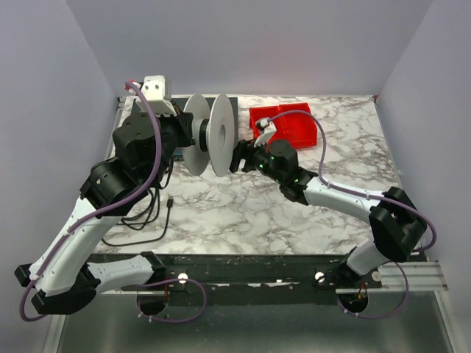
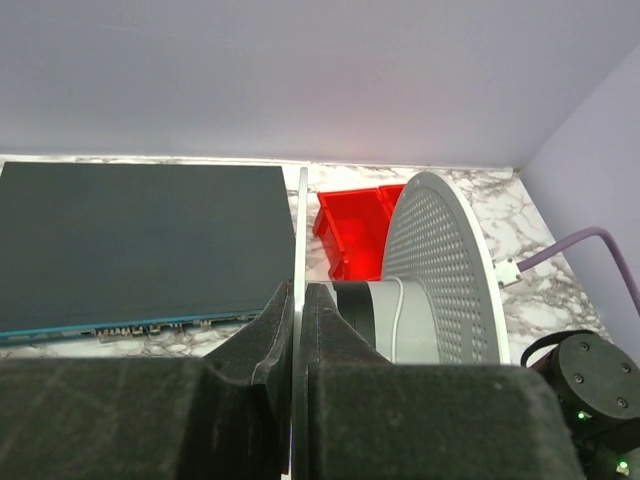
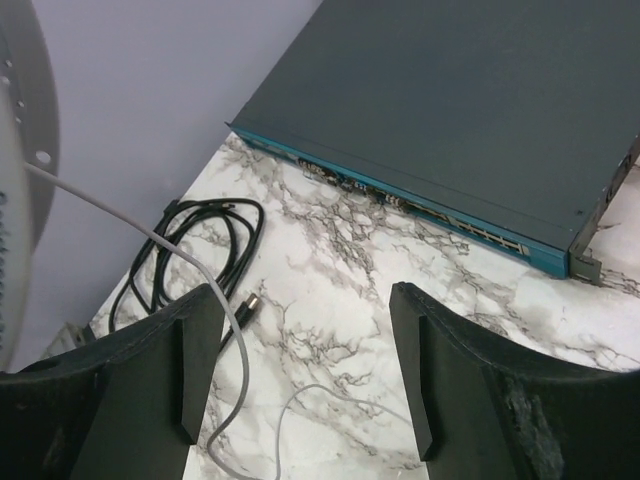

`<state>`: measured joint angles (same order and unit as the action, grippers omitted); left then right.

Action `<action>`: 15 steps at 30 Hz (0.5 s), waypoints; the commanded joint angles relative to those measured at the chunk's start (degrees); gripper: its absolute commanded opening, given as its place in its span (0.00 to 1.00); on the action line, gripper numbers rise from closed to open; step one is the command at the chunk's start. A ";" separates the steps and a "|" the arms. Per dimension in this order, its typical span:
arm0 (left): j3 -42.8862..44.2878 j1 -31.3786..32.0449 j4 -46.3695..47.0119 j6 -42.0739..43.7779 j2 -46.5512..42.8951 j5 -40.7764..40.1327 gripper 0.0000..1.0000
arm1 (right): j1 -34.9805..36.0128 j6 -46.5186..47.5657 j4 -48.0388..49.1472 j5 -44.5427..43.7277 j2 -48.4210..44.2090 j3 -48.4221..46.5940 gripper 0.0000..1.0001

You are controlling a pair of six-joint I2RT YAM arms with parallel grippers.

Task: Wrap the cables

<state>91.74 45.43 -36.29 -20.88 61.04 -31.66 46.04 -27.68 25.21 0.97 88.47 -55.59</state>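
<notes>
The left gripper (image 2: pixel 298 295) is clenched on the thin rim of one flange of the pale grey plastic spool with two round flanges (image 1: pixel 221 132). The spool stands on edge over the white marble table (image 1: pixel 243 213), and its other flange, full of small holes, shows just to the right in the left wrist view. A turn of the very thin pale white cable (image 3: pixel 100 205) lies on the grey hub between the flanges. In the right wrist view, the same cable leaves the spool at the left edge and slopes down across the table. It passes close to the inner side of one finger of the right gripper (image 3: pixel 305 300), then curls loosely on the marble below. This right gripper is released, with its fingers wide apart, and it grasps nothing. A coil of thicker black cord (image 3: pixel 137 278) lies near the flat dark box with a teal front (image 3: pixel 470 100). A red plastic bin (image 1: pixel 287 126) sits behind the right arm.
</notes>
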 commanded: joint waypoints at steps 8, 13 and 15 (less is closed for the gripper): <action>6.56 1.68 0.42 -0.90 1.87 -7.07 0.00 | 0.01 -5.01 9.29 3.68 1.47 3.43 0.80; 8.89 1.86 -0.41 -1.74 3.51 -9.06 0.00 | 0.63 -8.38 13.98 5.27 2.44 6.57 0.80; 9.31 1.91 -0.53 -1.97 4.07 -9.49 0.00 | 1.52 -8.98 14.93 4.61 3.13 7.11 0.79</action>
<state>98.08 47.00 -38.85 -21.28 64.58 -37.67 46.26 -33.95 35.16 4.49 89.65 -50.13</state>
